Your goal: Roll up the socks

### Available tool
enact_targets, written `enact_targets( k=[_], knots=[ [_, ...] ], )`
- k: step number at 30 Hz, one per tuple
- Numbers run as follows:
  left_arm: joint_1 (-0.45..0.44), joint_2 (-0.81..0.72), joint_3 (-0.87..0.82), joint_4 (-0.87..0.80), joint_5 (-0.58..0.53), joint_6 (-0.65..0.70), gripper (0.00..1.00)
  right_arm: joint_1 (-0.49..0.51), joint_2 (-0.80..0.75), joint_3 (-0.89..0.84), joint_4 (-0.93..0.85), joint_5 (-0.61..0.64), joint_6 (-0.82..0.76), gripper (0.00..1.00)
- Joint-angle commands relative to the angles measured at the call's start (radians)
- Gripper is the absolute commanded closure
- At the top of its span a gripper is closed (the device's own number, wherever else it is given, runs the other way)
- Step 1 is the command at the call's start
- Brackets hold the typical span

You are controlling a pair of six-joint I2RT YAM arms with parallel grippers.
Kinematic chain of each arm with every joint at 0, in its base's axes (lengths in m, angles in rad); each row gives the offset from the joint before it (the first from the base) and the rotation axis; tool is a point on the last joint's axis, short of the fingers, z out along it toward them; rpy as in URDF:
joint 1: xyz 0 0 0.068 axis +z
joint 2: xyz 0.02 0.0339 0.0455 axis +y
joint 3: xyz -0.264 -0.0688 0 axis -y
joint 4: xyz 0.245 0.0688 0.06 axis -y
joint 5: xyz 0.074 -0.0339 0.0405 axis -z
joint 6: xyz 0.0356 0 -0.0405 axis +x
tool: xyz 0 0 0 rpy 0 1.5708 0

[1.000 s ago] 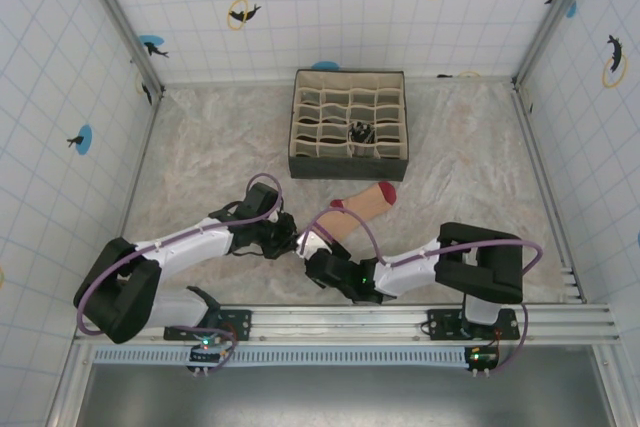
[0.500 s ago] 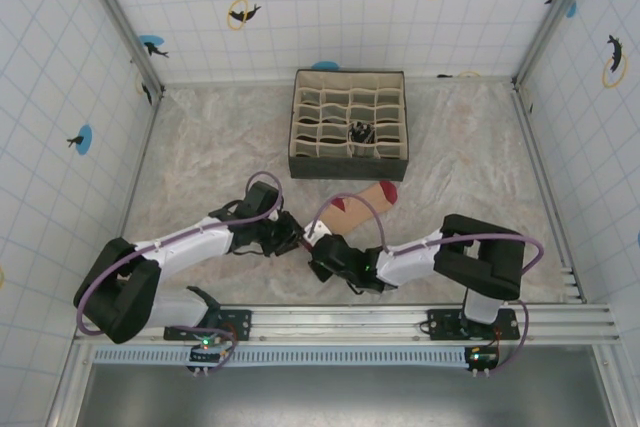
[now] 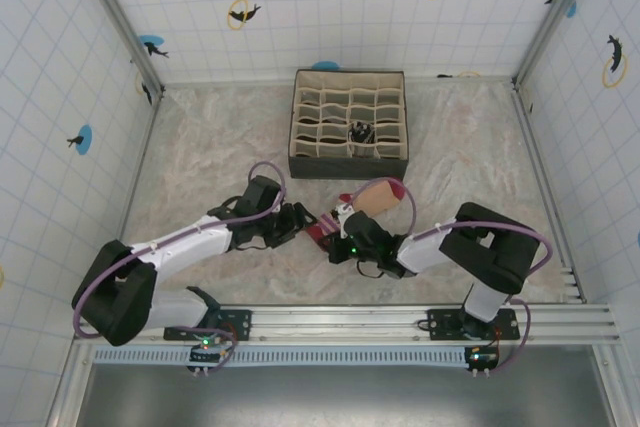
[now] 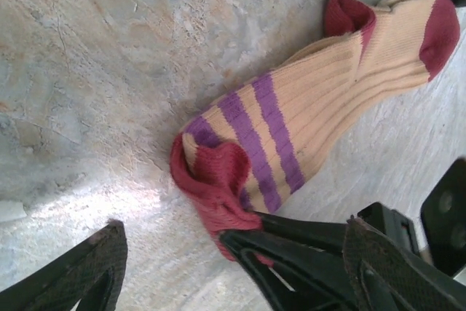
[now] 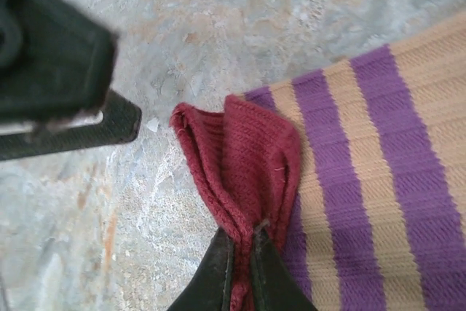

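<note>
Down on the near half of the table (image 3: 200, 157), just in front of the organizer box (image 3: 349, 165): peach sock (image 3: 375, 197) laid out on the marbled top, dark red toe (image 3: 394, 188) aimed toward the far right corner, purple stripes (image 4: 262, 136) banding the leg. Pinched hard at the dark red cuff (image 5: 244, 158) by the right gripper (image 5: 242, 242), jaws squeezed together, knit bunched into a raised ridge between them. Rest of the sock flat on the surface.

Facing in from the left, the left gripper (image 3: 298, 220), spread wide, fingers (image 4: 84, 271) well apart on either side of the cuff end and holding nothing. Very tight quarters, nearly tip to tip with the right one; touching or not, impossible to say.

Back at the far middle of the table, tucked into one cell right of the box's centre, the black-and-white striped sock (image 3: 359, 132), bundled small and dark.
</note>
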Motion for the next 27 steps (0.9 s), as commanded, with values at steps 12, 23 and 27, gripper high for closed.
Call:
enact_targets(
  k=[12, 23, 27],
  knots=[
    [-0.016, 0.034, -0.062, 0.206, 0.018, 0.077, 0.49, -0.103, 0.062, -0.094, 0.155, -0.163, 0.469, 1.00],
    [-0.050, 0.117, -0.065, 0.286, 0.009, 0.056, 0.57, -0.132, 0.101, -0.157, 0.242, -0.175, 0.651, 1.00],
    [-0.059, 0.147, -0.057, 0.301, -0.004, 0.049, 0.58, -0.133, 0.102, -0.164, 0.252, -0.172, 0.663, 1.00]
  ],
)
